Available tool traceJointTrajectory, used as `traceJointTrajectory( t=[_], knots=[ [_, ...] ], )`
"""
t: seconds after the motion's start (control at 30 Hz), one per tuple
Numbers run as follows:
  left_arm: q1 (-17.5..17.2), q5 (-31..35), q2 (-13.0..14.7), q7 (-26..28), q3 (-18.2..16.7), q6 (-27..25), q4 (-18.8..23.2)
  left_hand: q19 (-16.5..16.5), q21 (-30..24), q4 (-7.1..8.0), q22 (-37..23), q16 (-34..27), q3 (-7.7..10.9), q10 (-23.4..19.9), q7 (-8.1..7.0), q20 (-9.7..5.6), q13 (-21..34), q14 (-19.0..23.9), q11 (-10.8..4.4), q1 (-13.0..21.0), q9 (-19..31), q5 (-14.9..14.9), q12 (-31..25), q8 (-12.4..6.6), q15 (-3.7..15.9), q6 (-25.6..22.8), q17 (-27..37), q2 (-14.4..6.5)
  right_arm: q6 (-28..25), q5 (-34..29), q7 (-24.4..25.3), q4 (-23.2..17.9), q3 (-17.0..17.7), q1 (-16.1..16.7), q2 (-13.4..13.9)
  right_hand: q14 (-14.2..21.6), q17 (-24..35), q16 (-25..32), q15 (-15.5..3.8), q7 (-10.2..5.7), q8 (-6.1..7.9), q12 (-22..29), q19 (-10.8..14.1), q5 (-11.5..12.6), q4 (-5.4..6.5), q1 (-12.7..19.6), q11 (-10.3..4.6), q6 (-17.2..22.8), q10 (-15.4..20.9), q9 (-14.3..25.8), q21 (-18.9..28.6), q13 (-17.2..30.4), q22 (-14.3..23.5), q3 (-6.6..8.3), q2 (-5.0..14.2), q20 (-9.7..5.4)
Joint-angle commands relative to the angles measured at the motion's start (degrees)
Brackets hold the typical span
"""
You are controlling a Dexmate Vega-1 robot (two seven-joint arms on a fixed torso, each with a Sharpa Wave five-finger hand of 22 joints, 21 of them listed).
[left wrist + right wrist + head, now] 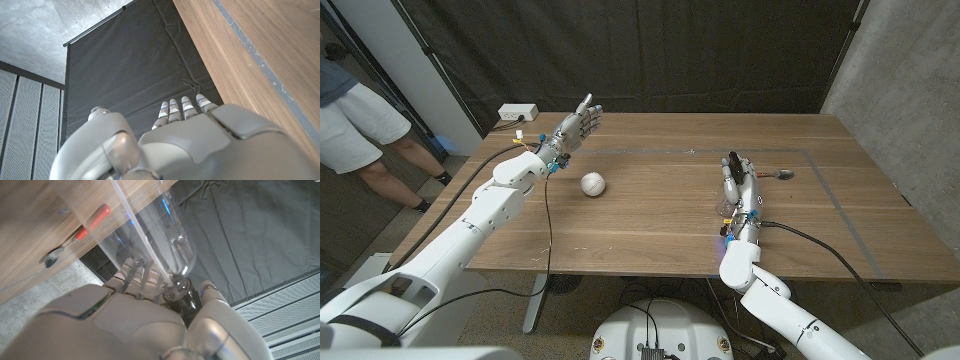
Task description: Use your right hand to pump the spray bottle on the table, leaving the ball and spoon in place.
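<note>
1. Wooden table [650,215]: the work surface, carrying every item below; a dark curtain [650,50] hangs behind it.
2. Left hand [575,125]: raised above the table's far left part, fingers extended and apart, holding nothing; the left wrist view likewise shows its fingers straight out with nothing in them.
3. Right hand [737,185]: at the table's right-centre. In the right wrist view its fingers [135,272] and thumb are open near the neck and dark pump head of the spray bottle, so it is judged not to be gripping the bottle.
4. Spray bottle [160,225]: clear plastic with a visible dip tube, at the right hand. Whether its base rests on the wood cannot be told.
5. Spoon [782,174]: lying just beyond the right hand, apart from it; the right wrist view shows a red-orange handle.
6. Ball [592,184]: white, resting between the two hands, touched by neither.
7. Progress (judgement): no grasp at this moment, ball and spoon undisturbed; the pumping stroke itself cannot be confirmed and appears to remain.
</note>
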State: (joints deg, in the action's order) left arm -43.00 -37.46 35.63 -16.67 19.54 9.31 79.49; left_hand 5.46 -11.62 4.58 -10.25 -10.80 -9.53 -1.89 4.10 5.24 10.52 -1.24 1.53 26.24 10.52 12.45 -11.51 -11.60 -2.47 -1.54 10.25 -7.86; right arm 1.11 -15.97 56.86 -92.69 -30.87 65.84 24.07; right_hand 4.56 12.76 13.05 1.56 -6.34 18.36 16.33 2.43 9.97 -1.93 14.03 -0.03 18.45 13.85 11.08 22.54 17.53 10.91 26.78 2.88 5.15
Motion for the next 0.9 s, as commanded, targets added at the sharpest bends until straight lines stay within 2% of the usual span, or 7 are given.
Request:
traceJointTrajectory(
  t=[0.03,0.2,0.37,0.5,0.67,0.73,0.9],
  knots=[
    [0.24,0.14,-0.26,-0.39,0.36,0.24,0.02,0.11,-0.06,0.32,-0.31,0.05,-0.29,-0.41,-0.06,0.22,0.34,-0.24,-0.24,0.41,0.28,-0.09,-0.10,0.26,-0.10,-0.32,0.26,-0.21,0.84,-0.46,-0.58,-1.16,0.19,0.89,1.32,1.23,-0.20,-0.03,0.05,-0.16,0.06,0.41,1.09,-0.06,-1.03,0.63,0.10,0.65,0.93,0.15,0.34,-0.27,-0.03,0.02,-0.97,1.80],
    [0.47,0.20,-0.59,-0.57,0.40,0.78,-0.30,0.10,-0.08,0.34,-0.31,0.06,-0.30,-0.29,-0.04,0.03,0.34,-0.25,-0.34,0.45,0.28,-0.10,-0.05,0.27,-0.11,-0.29,0.26,-0.21,0.67,-0.64,-1.59,-1.99,0.23,1.18,2.02,2.53,-0.49,0.11,0.36,0.15,-0.14,0.74,2.90,-0.04,-1.81,0.83,0.72,1.22,1.97,0.21,0.77,-0.74,-0.06,-0.44,-1.68,2.56],
    [1.18,0.37,-0.85,-1.23,0.81,0.73,-0.98,0.05,-0.11,0.36,-0.31,0.05,-0.31,-0.39,-0.01,-0.05,0.34,-0.23,-0.11,0.48,0.28,-0.11,-0.10,0.27,-0.14,-0.29,0.25,-0.21,1.28,-0.19,-3.40,-2.53,0.31,1.29,2.93,3.40,-0.68,0.13,0.40,0.61,-0.34,1.03,4.88,-0.02,-2.35,0.77,0.94,1.72,2.87,0.26,1.27,-1.17,-0.09,-0.99,-2.38,1.53],
    [1.54,0.29,-0.98,-1.52,1.05,0.17,-1.43,0.04,-0.12,0.37,-0.31,0.04,-0.31,-0.37,0.09,-0.46,0.34,-0.20,-0.03,0.51,0.28,-0.11,-0.09,0.27,-0.22,-0.31,0.25,-0.22,2.63,0.84,-5.24,-2.58,0.42,1.27,3.55,3.56,-0.82,-0.11,0.62,1.77,-1.21,0.98,5.78,-0.19,-2.62,-0.01,2.15,0.65,3.04,0.24,1.31,-1.63,-0.14,-2.00,-3.70,0.77],
    [1.93,0.26,-1.46,-1.84,0.98,0.84,-2.40,0.08,-0.11,0.39,-0.31,0.05,-0.32,-0.41,0.13,-0.61,0.34,-0.22,0.10,0.54,0.28,-0.12,-0.10,0.26,-0.26,-0.34,0.25,-0.23,4.25,2.51,-8.90,-3.12,0.57,0.95,4.77,3.53,-1.00,-0.51,1.14,1.92,-2.67,0.39,7.30,-0.28,-2.69,-1.63,3.11,-1.41,2.10,0.19,1.38,-2.36,-0.23,-3.67,-5.78,0.57],
    [2.08,0.25,-1.51,-2.11,1.00,0.94,-2.70,0.08,-0.11,0.40,-0.31,0.04,-0.32,-0.42,0.13,-0.66,0.34,-0.19,0.11,0.55,0.28,-0.12,-0.11,0.26,-0.21,-0.34,0.25,-0.23,4.36,2.67,-9.47,-3.21,0.63,0.87,4.77,3.53,-1.02,-0.55,1.21,1.85,-2.80,0.28,7.50,-0.27,-2.69,-1.79,3.17,-1.58,1.90,0.19,1.40,-2.44,-0.24,-3.83,-5.97,0.55],
    [2.43,0.11,-1.92,-2.58,0.95,1.40,-3.77,0.05,-0.13,0.41,-0.30,0.01,-0.33,-0.37,0.13,-0.68,0.34,-0.13,0.11,0.57,0.28,-0.13,-0.09,0.24,-0.23,-0.39,0.25,-0.24,2.90,3.82,-11.53,-3.71,0.86,0.72,4.62,4.22,-1.13,-0.50,1.47,2.04,-3.57,0.19,8.60,-0.18,-2.67,-2.60,3.46,-2.60,2.03,0.19,1.47,-2.89,-0.29,-4.62,-6.79,1.49]
  ],
)
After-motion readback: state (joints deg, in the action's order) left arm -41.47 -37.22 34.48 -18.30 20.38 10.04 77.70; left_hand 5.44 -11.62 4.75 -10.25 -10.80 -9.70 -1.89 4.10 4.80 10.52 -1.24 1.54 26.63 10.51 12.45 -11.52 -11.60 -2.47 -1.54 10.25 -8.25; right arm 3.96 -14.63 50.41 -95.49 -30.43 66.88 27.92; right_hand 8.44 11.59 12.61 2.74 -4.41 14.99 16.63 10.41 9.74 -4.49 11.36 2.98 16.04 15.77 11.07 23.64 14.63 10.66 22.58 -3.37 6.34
